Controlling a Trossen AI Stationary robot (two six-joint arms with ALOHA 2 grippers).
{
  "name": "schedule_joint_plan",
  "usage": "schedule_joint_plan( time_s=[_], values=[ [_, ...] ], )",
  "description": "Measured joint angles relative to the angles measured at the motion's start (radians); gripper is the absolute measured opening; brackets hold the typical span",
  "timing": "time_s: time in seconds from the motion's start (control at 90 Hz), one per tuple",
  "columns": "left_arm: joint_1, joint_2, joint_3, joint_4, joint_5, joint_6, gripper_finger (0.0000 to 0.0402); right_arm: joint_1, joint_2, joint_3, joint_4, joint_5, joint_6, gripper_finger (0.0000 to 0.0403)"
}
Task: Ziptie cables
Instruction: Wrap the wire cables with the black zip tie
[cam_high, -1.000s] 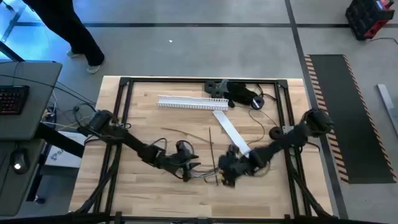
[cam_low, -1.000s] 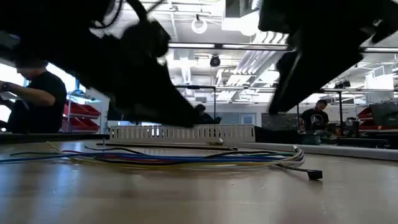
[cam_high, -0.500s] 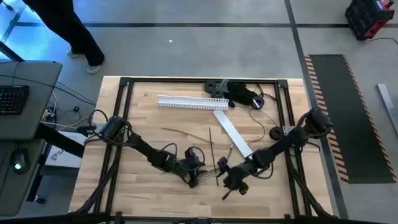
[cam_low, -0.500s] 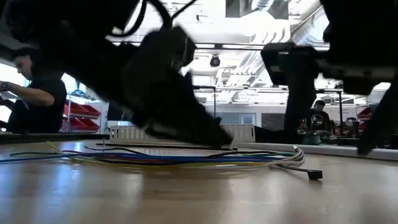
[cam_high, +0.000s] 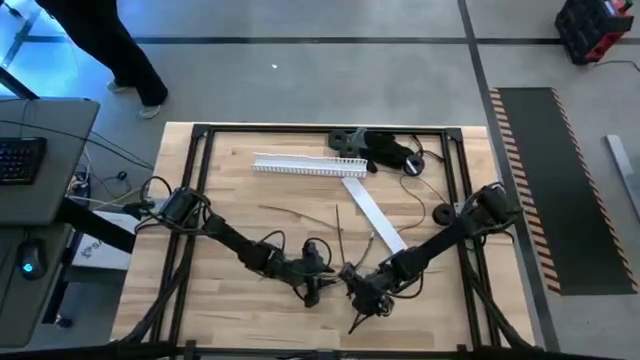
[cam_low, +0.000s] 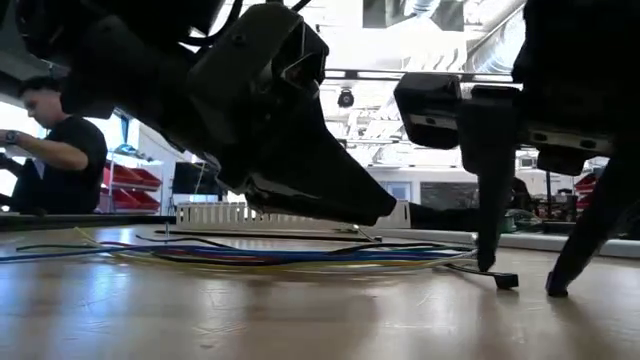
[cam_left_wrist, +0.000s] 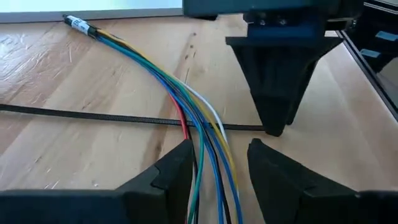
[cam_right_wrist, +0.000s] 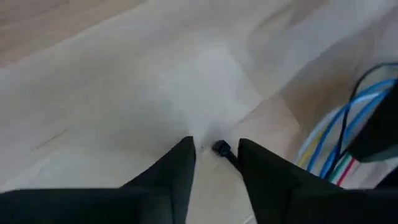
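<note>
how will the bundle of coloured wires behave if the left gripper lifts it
Probably floppy: the cables lie flat on the table in loose curves and would likely sag either side of the left gripper. The separate thin strands may splay or slip out singly. They look light, so dragging may shift the black zip tie crossing them.

Both arms are matte black, chunky jointed links with thin black cables looping off them; each gripper (cam_left_wrist: 217, 171) has two wedge-shaped black fingers (cam_right_wrist: 174, 171).

- The left gripper (cam_high: 318, 285) has slid right along the cables (cam_left_wrist: 186, 106).
- The right gripper (cam_high: 362, 305) has swung nearer and left, lowering.
</note>
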Motion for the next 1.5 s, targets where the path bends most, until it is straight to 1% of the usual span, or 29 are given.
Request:
schedule_joint_plan(
  time_s=[0.122, 0.222, 0.278, 0.422, 0.622, 0.778, 0.867, 0.989, 1.122, 1.322, 1.4, 1.5],
  values=[
    [0.000, 0.000, 0.000, 0.002, 0.007, 0.029, 0.0133, -0.022, 0.002, 0.000, 0.003, 0.001, -0.004, 0.0051],
    [0.000, 0.000, 0.000, 0.004, 0.007, 0.030, 0.0133, -0.029, 0.004, -0.002, 0.020, 0.042, -0.005, 0.0014],
    [0.000, 0.000, 0.000, 0.005, 0.007, 0.037, 0.0133, -0.027, 0.005, -0.003, 0.030, 0.071, -0.005, 0.0005],
    [-0.010, 0.000, 0.000, 0.006, 0.006, 0.077, 0.0133, -0.001, 0.004, -0.006, 0.067, 0.170, 0.055, 0.0001],
    [-0.037, 0.000, 0.000, 0.007, 0.007, 0.208, 0.0133, 0.043, -0.036, -0.008, 0.070, 0.265, 0.328, 0.0000],
    [-0.048, 0.000, 0.000, 0.023, 0.007, 0.305, 0.0133, 0.078, -0.074, -0.008, 0.081, 0.314, 0.460, 0.0000],
    [-0.048, 0.007, 0.000, 0.059, 0.004, 0.348, 0.0133, 0.098, -0.086, -0.008, 0.083, 0.336, 0.525, 0.0000],
    [-0.048, 0.024, 0.006, 0.078, -0.030, 0.423, 0.0135, 0.123, -0.099, -0.007, 0.090, 0.403, 0.581, 0.0000],
    [-0.045, 0.080, 0.043, 0.129, -0.042, 0.509, 0.0144, 0.140, -0.111, -0.006, 0.103, 0.485, 0.634, 0.0000],
    [-0.044, 0.150, 0.135, 0.156, -0.106, 0.528, 0.0149, 0.156, -0.113, -0.006, 0.115, 0.545, 0.680, 0.0000],
    [-0.046, 0.159, 0.155, 0.156, -0.121, 0.530, 0.0142, 0.165, -0.113, -0.006, 0.113, 0.569, 0.687, 0.0000],
    [-0.054, 0.163, 0.161, 0.155, -0.149, 0.527, 0.0122, 0.177, -0.113, -0.006, 0.102, 0.587, 0.714, 0.0000]
  ],
)
